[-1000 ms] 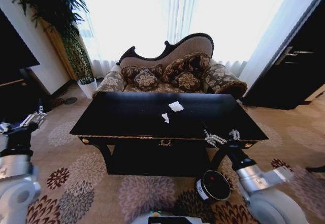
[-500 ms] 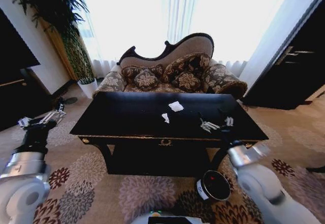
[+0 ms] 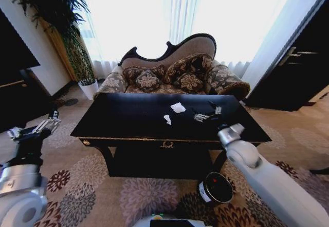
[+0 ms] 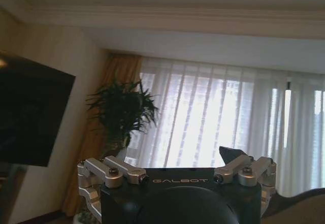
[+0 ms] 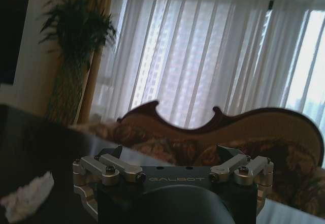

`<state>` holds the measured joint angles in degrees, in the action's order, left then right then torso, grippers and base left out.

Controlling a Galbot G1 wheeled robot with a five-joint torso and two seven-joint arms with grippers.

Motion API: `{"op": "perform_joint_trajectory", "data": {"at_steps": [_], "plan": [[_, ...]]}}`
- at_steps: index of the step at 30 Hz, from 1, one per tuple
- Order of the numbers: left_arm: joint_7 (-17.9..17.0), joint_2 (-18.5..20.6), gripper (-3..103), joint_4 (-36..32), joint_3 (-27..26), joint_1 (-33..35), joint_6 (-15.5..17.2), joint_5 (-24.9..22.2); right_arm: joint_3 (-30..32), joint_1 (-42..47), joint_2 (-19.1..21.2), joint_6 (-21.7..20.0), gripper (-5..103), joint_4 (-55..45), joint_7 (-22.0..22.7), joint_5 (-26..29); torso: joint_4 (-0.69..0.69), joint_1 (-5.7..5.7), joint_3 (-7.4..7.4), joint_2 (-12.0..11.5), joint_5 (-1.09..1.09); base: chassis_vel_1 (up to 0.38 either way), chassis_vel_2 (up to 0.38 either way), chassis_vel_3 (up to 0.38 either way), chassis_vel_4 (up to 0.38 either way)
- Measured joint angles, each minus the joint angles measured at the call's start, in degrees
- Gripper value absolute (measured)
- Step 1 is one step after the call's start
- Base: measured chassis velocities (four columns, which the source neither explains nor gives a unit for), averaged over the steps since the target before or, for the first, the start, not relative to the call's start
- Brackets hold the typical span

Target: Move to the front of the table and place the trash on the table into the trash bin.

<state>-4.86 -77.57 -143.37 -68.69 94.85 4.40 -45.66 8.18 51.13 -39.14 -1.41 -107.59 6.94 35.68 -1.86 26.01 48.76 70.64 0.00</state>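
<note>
Right pincer spread, paper scrap near

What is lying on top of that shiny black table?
Two crumpled white paper scraps lie near the middle of the table. The right tool hovers open over the top beside them. Whatever lies beneath that arm is covered.

"GALBOT" on both wrist housings
</note>
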Motion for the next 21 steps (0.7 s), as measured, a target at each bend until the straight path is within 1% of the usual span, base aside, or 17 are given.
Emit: {"op": "perform_joint_trajectory", "data": {"at_steps": [2, 4, 5, 6, 9, 11, 12, 15, 16, 18, 19, 21], "plan": [[0.0, -0.5, 100, 0.0, -1.0, 0.5, -0.1, 0.0, -5.1, -5.7, 0.5, -0.5, 100, 2.2, -0.2, 1.8, -0.03, 0.0, 0.0, 0.0, 0.01, 0.0, 0.0, 0.0, 0.0], [0.0, -0.7, 100, 0.0, -2.0, 0.9, -0.2, -0.2, -8.8, -10.5, 0.2, -1.2, 100, 3.5, -0.2, 2.7, 0.01, -0.01, -0.01, 0.0, -0.04, 0.0, 0.0, 0.0, 0.0], [-0.1, -0.8, 100, 0.0, -2.6, 1.2, -0.2, -0.3, -10.7, -12.9, -0.6, -2.0, 100, 3.8, -0.2, 3.2, 0.02, 0.0, -0.01, 0.0, -0.02, 0.0, 0.0, 0.0, 0.0], [-0.1, -0.8, 100, 0.0, -2.6, 1.2, -0.2, -0.3, -10.7, -12.9, -0.6, -2.0, 100, 3.8, -0.2, 3.2, 0.02, 0.0, -0.01, 0.0, -0.02, 0.0, 0.0, 0.0, 0.0], [-0.1, -1.3, 100, 0.0, -3.2, 1.7, -0.2, -0.5, -13.2, -16.0, -1.6, -3.8, 100, 3.6, -0.2, 4.9, 0.02, 0.0, -0.01, 0.0, -0.02, 0.0, 0.0, 0.0, 0.0], [-0.1, -1.7, 100, 0.0, -3.3, 1.7, -0.3, -0.5, -16.0, -18.4, -0.9, -4.7, 100, 3.7, -0.3, 6.2, 0.01, 0.0, -0.01, 0.0, -0.01, 0.0, 0.0, 0.0, 0.0], [-0.1, -1.7, 100, 0.0, -3.3, 1.7, -0.3, -0.5, -16.0, -18.4, -0.9, -4.7, 100, 3.7, -0.3, 6.2, 0.01, 0.0, -0.01, 0.0, -0.01, 0.0, 0.0, 0.0, 0.0], [-0.1, -2.1, 100, 0.1, -3.0, 1.6, -0.3, -0.4, -20.0, -21.1, 2.5, -7.2, 100, 3.8, -0.9, 11.4, -0.01, -0.01, -0.01, 0.0, -0.01, 0.0, 0.0, 0.0, 0.0], [-0.1, -2.1, 100, 0.1, -3.0, 1.6, -0.3, -0.4, -20.0, -21.1, 2.5, -7.2, 100, 3.8, -0.9, 11.4, -0.01, -0.01, -0.01, 0.0, -0.01, 0.0, 0.0, 0.0, 0.0], [-0.2, -2.2, 100, 0.1, -2.8, 1.5, -0.4, -0.3, -22.1, -22.9, 4.3, -8.9, 100, 3.7, -1.2, 14.3, -0.03, -0.01, -0.01, 0.0, -0.01, 0.0, 0.0, 0.0, 0.0], [-0.2, -2.3, 100, 0.1, -2.8, 1.5, -0.5, -0.3, -24.5, -25.3, 5.4, -10.2, 100, 4.2, -1.5, 16.1, -0.04, -0.01, -0.01, 0.0, -0.01, 0.0, 0.0, 0.0, 0.0], [-0.3, -2.4, 100, 0.1, -2.8, 1.4, -0.9, -0.2, -28.4, -30.6, 6.0, -11.6, 100, 5.8, -1.7, 17.6, -0.02, -0.01, -0.01, 0.0, -0.01, 0.0, 0.0, 0.0, 0.0]]}}
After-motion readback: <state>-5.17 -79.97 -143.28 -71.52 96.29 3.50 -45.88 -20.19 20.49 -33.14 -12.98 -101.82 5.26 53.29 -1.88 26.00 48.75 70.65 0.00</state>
